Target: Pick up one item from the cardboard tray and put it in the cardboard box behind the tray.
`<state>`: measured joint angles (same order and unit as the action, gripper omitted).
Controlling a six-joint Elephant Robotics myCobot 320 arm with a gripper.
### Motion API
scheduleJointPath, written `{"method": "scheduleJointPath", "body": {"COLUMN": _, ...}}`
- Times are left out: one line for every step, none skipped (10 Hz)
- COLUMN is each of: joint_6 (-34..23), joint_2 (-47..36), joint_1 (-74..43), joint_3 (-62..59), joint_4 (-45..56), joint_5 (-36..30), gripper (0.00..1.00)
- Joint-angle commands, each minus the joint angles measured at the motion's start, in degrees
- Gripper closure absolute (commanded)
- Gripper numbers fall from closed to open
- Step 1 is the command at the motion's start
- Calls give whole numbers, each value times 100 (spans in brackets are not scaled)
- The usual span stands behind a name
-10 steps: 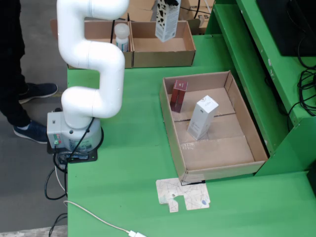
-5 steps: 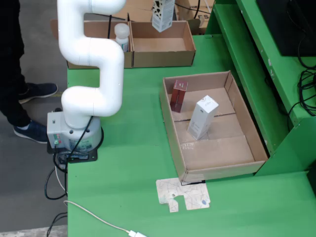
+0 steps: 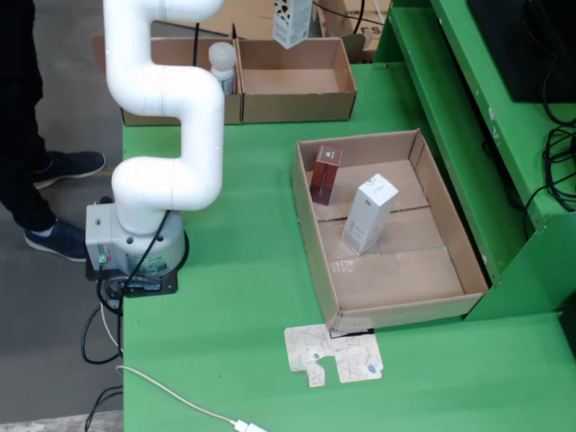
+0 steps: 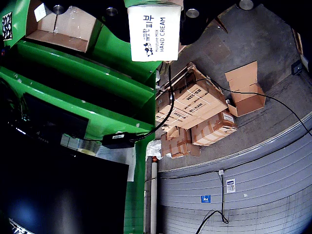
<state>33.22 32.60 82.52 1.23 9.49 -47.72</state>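
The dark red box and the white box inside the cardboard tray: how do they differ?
The dark red carton is shorter and stands upright near the cardboard tray's back left corner. The white carton is taller, leans slightly, and sits nearer the tray's middle. Both are slim cartons standing apart, untouched.

White jointed myCobot arm (image 3: 166,135): grey base (image 3: 135,243) sits at the left edge of the green counter (image 3: 234,297) in the fixed view. Links rise in a stacked S-shape, upper link running right and out of frame at the top. Pincer itself not visible in the fixed view. In the riding view, dark pincer (image 4: 151,19) at top of frame, jaws closed either side of a white hand-cream carton (image 4: 154,31), held clear of any surface.
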Motion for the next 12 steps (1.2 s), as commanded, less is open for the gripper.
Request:
{"method": "scheduleJointPath", "body": {"joint_6": 193, "joint_2": -82, "joint_1": 89, "joint_3": -123, "joint_4": -23, "joint_5": -28, "gripper": 100}}
{"method": "scheduleJointPath", "body": {"joint_6": 309, "joint_2": 16, "joint_1": 98, "joint_3": -123, "joint_4": -26, "joint_5": -124, "gripper": 100}}
{"method": "scheduleJointPath", "body": {"joint_6": 309, "joint_2": 17, "joint_1": 98, "joint_3": -123, "joint_4": -26, "joint_5": -124, "gripper": 100}}
{"method": "scheduleJointPath", "body": {"joint_6": 327, "joint_2": 131, "joint_1": 124, "joint_3": -123, "joint_4": -179, "joint_5": -123, "gripper": 100}}
{"method": "scheduleJointPath", "body": {"joint_6": 419, "joint_2": 155, "joint_1": 132, "joint_3": -123, "joint_4": -117, "joint_5": -204, "gripper": 100}}
{"method": "scheduleJointPath", "body": {"joint_6": 471, "joint_2": 198, "joint_1": 146, "joint_3": -123, "joint_4": -121, "joint_5": -245, "gripper": 100}}
{"method": "scheduleJointPath", "body": {"joint_6": 431, "joint_2": 322, "joint_1": 113, "joint_3": -123, "joint_4": -282, "joint_5": -256, "gripper": 100}}
{"method": "scheduleJointPath", "body": {"joint_6": 431, "joint_2": 322, "joint_1": 113, "joint_3": -123, "joint_4": -282, "joint_5": -256, "gripper": 100}}
{"method": "scheduleJointPath", "body": {"joint_6": 409, "joint_2": 429, "joint_1": 90, "joint_3": -123, "joint_4": -419, "joint_5": -265, "gripper": 100}}
{"method": "scheduleJointPath", "body": {"joint_6": 395, "joint_2": 538, "joint_1": 44, "joint_3": -123, "joint_4": -560, "joint_5": -290, "gripper": 100}}
{"method": "scheduleJointPath", "body": {"joint_6": 306, "joint_2": 656, "joint_1": -2, "joint_3": -123, "joint_4": -774, "joint_5": -270, "gripper": 100}}
{"method": "scheduleJointPath", "body": {"joint_6": 304, "joint_2": 734, "joint_1": -63, "joint_3": -123, "joint_4": -832, "joint_5": -309, "gripper": 100}}
